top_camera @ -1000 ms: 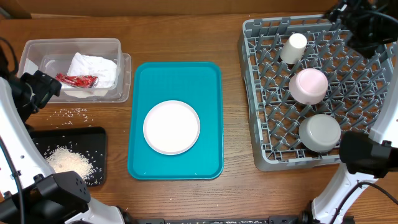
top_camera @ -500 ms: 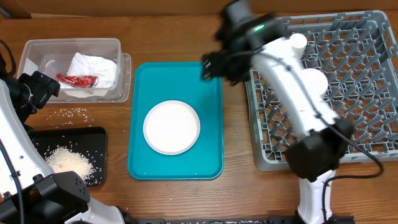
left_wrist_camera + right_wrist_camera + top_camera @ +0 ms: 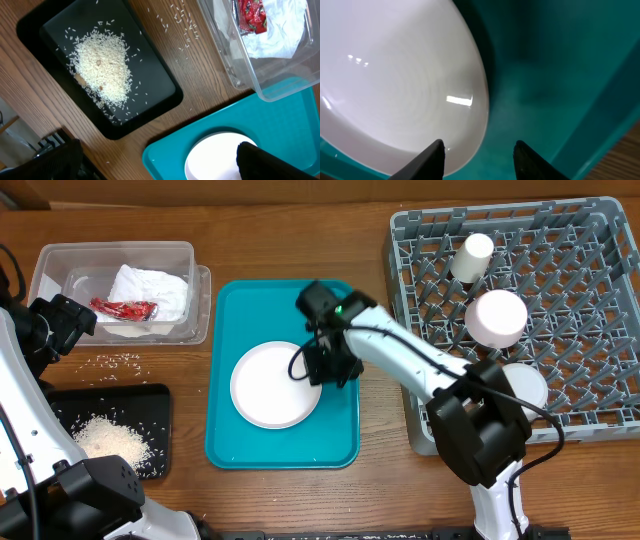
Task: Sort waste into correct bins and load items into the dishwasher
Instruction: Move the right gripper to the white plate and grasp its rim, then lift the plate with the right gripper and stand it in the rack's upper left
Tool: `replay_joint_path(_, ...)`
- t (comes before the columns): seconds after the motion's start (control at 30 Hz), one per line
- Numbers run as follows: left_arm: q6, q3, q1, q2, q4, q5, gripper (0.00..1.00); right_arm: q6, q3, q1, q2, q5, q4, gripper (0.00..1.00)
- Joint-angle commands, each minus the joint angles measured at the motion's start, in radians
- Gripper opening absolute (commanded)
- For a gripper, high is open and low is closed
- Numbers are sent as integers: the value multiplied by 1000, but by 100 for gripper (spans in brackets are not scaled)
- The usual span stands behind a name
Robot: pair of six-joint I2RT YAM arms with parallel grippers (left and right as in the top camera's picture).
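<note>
Right hand (image 3: 479, 150) over the plate's (image 3: 395, 85) rim, toward the teal tray's (image 3: 545, 60) right edge; fingers apart, seemingly not yet clamped.

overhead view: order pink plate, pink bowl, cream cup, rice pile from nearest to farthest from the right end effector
1. pink plate, on the teal tray, under the right end effector
2. pink bowl and cream cup, in the rack, right side; too close to call
3. rice pile, in the black tray, far left
</note>
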Motion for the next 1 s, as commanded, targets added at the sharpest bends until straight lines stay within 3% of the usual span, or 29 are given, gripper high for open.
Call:
replay_joint_path(0.0,16,6,2,-13,-3,2,100,69,-57,6,-18,-93,65,45)
replay_joint_path(0.17,16,6,2,-13,-3,2,100,87,-103,8,-18,-135,117,45)
replay_joint_path(0.23,16,6,2,-13,-3,2,100,105,-115,8,-18,-108,117,41)
replay_joint_path(0.3,16,6,2,-13,-3,2,100,107,-117,8,-18,-89,113,31)
replay_joint_path(0.4,16,6,2,-13,-3,2,100,107,-113,8,-18,-77,114,4)
replay_joint_path(0.63,16,6,2,-13,-3,2,100,111,-27,-21,-47,60,46,4)
replay_joint_path(0.97,16,6,2,-13,-3,2,100,113,338,-204,-208,632,-225,4)
